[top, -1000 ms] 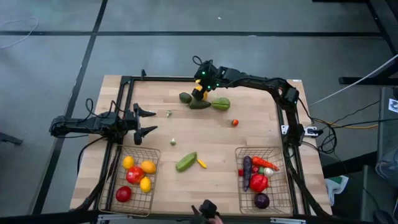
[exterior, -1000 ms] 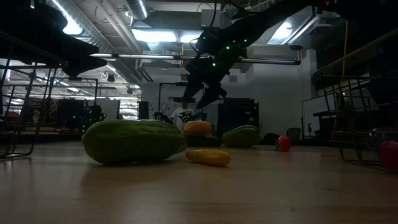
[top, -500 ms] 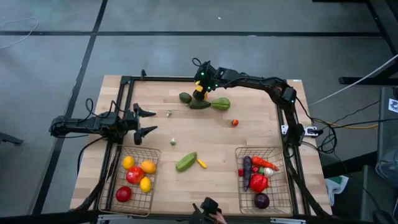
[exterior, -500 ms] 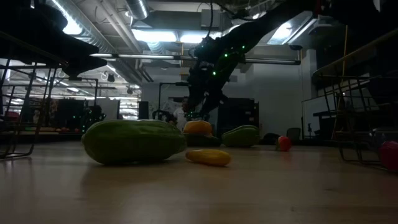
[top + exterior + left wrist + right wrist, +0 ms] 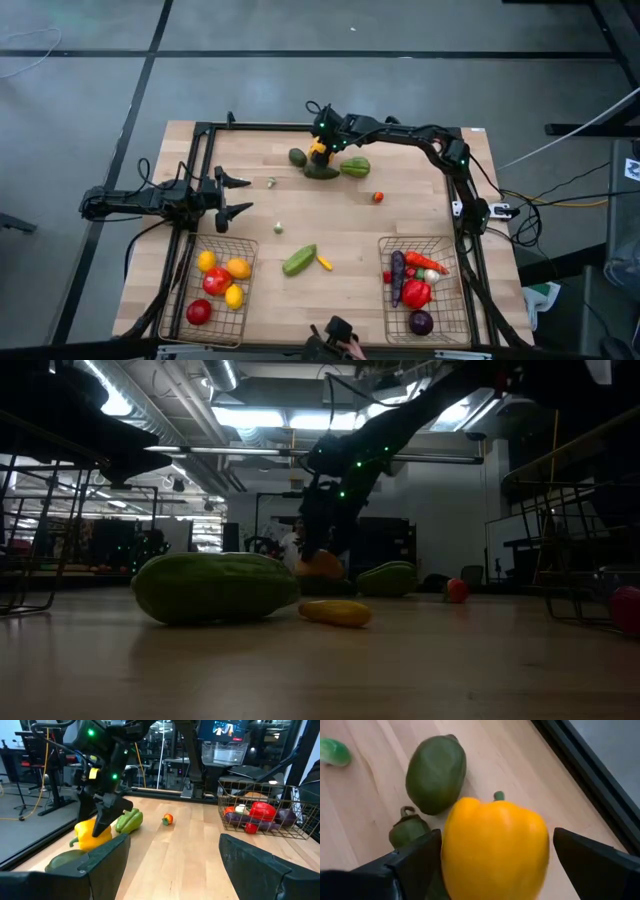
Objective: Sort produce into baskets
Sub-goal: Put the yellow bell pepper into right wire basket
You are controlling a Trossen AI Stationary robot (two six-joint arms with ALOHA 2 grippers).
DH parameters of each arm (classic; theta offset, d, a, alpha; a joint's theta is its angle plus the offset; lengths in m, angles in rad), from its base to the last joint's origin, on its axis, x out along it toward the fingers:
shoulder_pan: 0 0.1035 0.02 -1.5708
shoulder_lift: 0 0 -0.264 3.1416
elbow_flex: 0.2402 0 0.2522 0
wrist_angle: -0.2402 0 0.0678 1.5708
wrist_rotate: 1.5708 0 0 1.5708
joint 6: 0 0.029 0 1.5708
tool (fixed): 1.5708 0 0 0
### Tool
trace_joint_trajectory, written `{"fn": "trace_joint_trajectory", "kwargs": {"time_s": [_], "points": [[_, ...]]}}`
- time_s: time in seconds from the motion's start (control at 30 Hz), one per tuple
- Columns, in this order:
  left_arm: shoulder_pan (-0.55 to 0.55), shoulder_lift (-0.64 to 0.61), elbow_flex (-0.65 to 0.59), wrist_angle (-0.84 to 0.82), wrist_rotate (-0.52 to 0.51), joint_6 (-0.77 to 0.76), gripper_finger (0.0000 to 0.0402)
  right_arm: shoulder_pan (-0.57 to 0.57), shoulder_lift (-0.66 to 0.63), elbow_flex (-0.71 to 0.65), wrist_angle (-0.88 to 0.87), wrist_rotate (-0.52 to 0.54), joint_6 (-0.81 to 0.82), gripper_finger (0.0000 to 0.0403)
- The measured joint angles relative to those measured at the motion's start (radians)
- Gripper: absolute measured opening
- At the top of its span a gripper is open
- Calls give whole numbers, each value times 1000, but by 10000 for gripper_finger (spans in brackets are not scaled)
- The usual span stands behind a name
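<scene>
Right gripper [image 5: 492, 870] wide open, fingers either side of yellow pepper [image 5: 495, 847]

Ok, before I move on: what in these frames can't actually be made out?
- Contact between the right gripper and the yellow pepper: right wrist view shows the fingertips either side of it, but not whether they touch; high view hides the pepper under the arm.
- Small pale pieces mid-table: too small in the high view to identify.
- Right basket contents: piled, lower pieces hidden in the high view.
- Left basket: dark in the low view.
</scene>
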Motion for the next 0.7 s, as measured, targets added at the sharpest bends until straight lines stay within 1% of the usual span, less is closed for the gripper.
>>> {"fn": "trace_joint_trajectory", "kwargs": {"time_s": [0.13, 0.33, 0.47, 0.7], "points": [[0, 0, 0, 0, 0, 0, 306, 1, 12, 0, -8, 0, 3, 379], [0, 0, 0, 0, 0, 0, 306, 0, 22, 3, -41, -32, 50, 379], [0, 0, 0, 0, 0, 0, 306, 0, 22, 3, -49, -43, 51, 379], [0, 0, 0, 0, 0, 0, 306, 0, 23, 2, -54, -46, 80, 378]]}}
